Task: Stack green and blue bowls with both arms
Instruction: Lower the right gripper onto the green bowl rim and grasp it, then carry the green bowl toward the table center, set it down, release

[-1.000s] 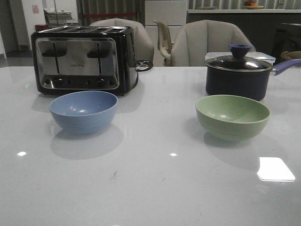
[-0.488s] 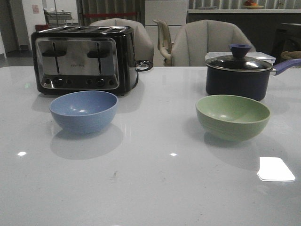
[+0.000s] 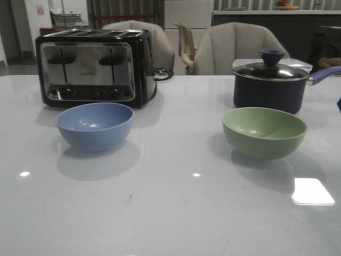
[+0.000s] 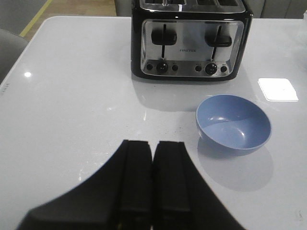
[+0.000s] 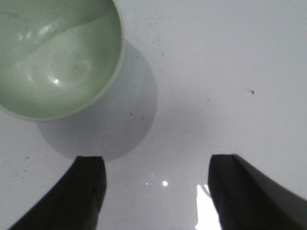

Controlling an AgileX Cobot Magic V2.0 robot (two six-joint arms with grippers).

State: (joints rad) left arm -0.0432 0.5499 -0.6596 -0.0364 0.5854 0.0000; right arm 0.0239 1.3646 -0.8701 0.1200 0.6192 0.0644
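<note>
The blue bowl (image 3: 95,126) sits upright at the left of the front view, and the green bowl (image 3: 264,132) sits upright at the right, the two well apart on the pale glossy counter (image 3: 170,213). Both are empty and neither is touched by anything. Just behind the blue bowl, in the upper left of the frame, stands a black and chrome toaster (image 3: 95,65); behind the green bowl, in the upper right, stands a dark saucepan (image 3: 272,87) with a glass lid and a purple-blue handle reaching to the right edge. Upholstered chairs (image 3: 234,47) line the far side of the counter. In the left wrist view the left pincer (image 4: 152,187) fills the lower middle of the frame with its two fingers pressed together, holding nothing; the blue bowl (image 4: 233,122) lies to the right of centre and the toaster (image 4: 191,39) at the top. In the right wrist view the right pincer (image 5: 156,191) is spread wide, its fingers (image 5: 88,189) at the lower left and lower right of the frame with bare counter between them; the green bowl (image 5: 55,52) fills the upper left corner, apart from both fingers, its shadow reaching towards the left one.
</note>
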